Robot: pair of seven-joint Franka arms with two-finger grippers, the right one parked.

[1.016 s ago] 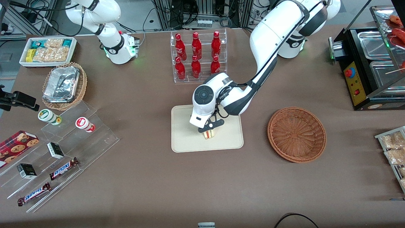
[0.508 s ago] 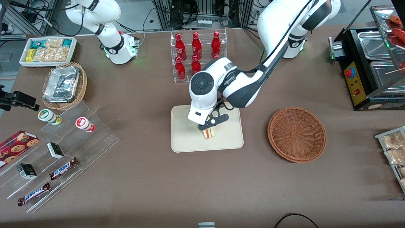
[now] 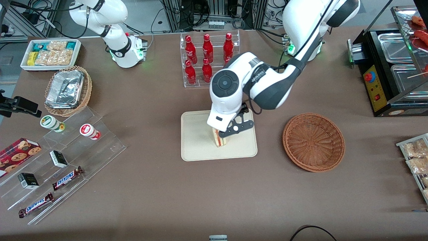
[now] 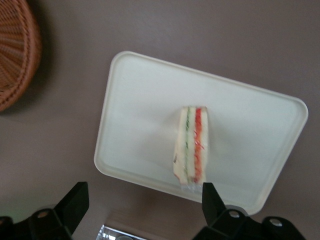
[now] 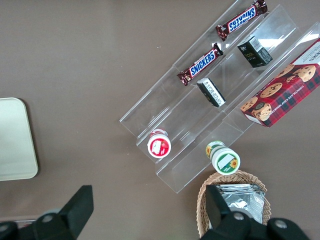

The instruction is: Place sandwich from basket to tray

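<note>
My gripper [image 4: 140,200] hangs wide open and empty above the small triangular layered sandwich [image 4: 191,146], which stands on edge on the flat cream-beige plastic tray [image 4: 140,100]; a clumsy brush as I leave could topple it.

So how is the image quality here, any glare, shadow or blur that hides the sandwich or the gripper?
Front view: even light, the arm covers part of the sandwich on the tray. Left wrist view: sandwich slightly soft but its layers readable, the open gripper hangs above it, and the basket casts a dark shadow on the table.
</note>
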